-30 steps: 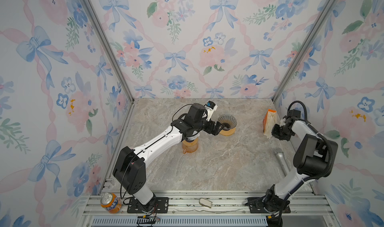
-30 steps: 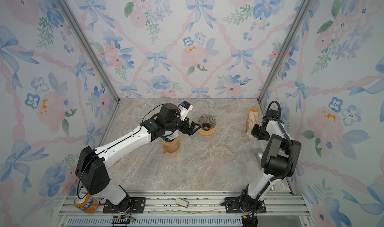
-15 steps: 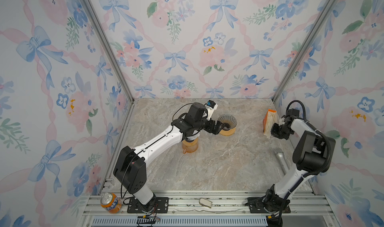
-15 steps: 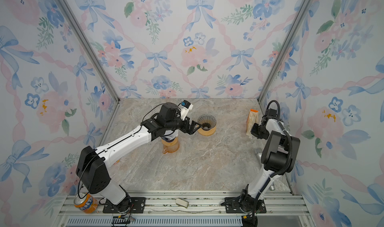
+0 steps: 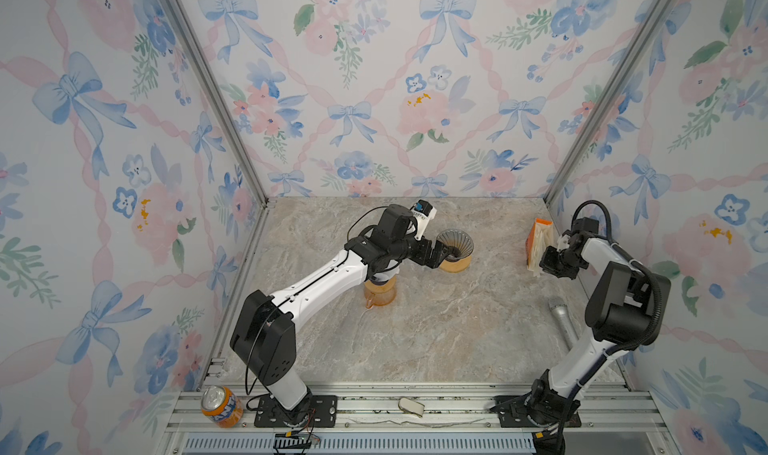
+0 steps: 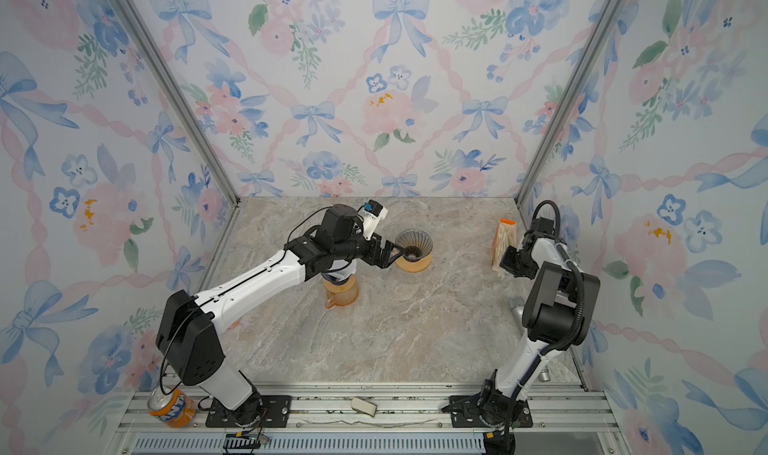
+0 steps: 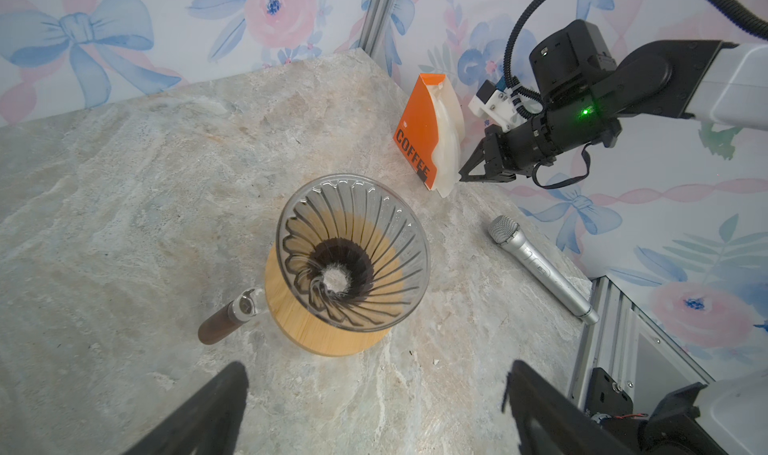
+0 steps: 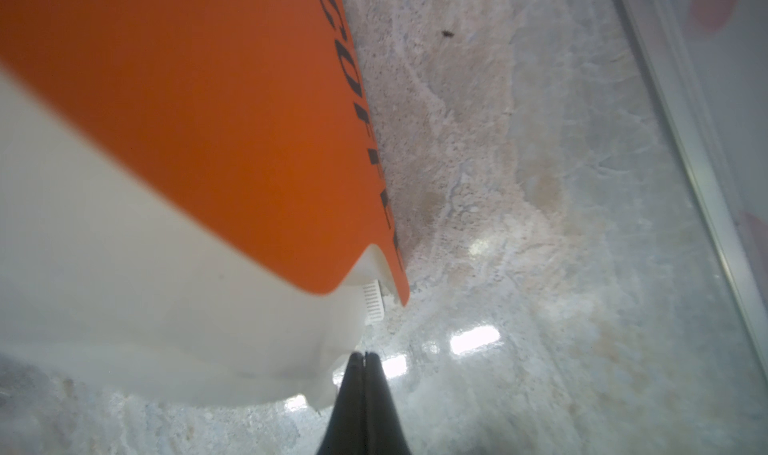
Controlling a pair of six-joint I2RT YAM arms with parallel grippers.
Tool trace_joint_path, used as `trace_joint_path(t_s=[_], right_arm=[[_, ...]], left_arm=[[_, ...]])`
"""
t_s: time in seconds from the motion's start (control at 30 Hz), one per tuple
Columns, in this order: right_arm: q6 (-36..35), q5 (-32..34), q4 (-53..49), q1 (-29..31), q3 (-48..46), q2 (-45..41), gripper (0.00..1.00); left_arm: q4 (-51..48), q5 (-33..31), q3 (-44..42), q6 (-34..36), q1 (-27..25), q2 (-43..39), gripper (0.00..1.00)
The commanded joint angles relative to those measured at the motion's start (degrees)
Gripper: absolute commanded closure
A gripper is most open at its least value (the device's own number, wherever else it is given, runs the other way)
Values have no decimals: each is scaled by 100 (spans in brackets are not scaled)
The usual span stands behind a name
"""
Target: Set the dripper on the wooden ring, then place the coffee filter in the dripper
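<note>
The glass dripper (image 5: 455, 245) (image 6: 412, 243) (image 7: 353, 253) stands empty on its round wooden base at the middle back of the table. My left gripper (image 5: 442, 251) (image 6: 395, 252) (image 7: 376, 369) hovers right beside it, jaws wide open and empty. White coffee filters (image 7: 449, 116) (image 8: 145, 286) stand in an orange holder (image 5: 536, 241) (image 6: 503, 236) (image 8: 187, 120) at the right wall. My right gripper (image 5: 539, 268) (image 6: 500, 267) (image 7: 460, 178) (image 8: 365, 355) is shut, with its tips at the stack's lower edge. Whether a sheet is pinched, I cannot see.
A silver microphone (image 5: 561, 320) (image 7: 540, 266) lies near the right wall in front of the holder. An orange glass carafe (image 5: 379, 295) (image 6: 341, 295) stands under the left forearm. A soda can (image 5: 221, 405) sits on the front rail, left.
The right gripper's jaws have closed at the edge of the filter stack. The left arm and the dripper have not moved.
</note>
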Motion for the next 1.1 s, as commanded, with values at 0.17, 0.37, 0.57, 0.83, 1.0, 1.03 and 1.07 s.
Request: trace_joint_path(t_s=[0.17,0.37,0.57,0.83,1.0,1.03,1.07], right_arm=[[41,161,-236,-35,87,-367,100],[82,204,-330,-34,153,-625,100],[-12,158,-534,-43,300,-623,96],[-177,-128,-435,141,199,-503,81],[-189,-51,-436,230,276,-346,81],[-184,-78,-416,246,285,-317,81],[-187,-74,-405,255,296,-294,81]], left_arm=[[50,151,214,-85,-42,147,2],[50,143,219,-76,-50,139,2],[57,151,254,-68,-68,169,2],[53,153,219,-45,-77,150,2],[56,161,228,-48,-77,161,2],[49,159,228,-50,-77,161,2],[50,151,215,-41,-77,148,2]])
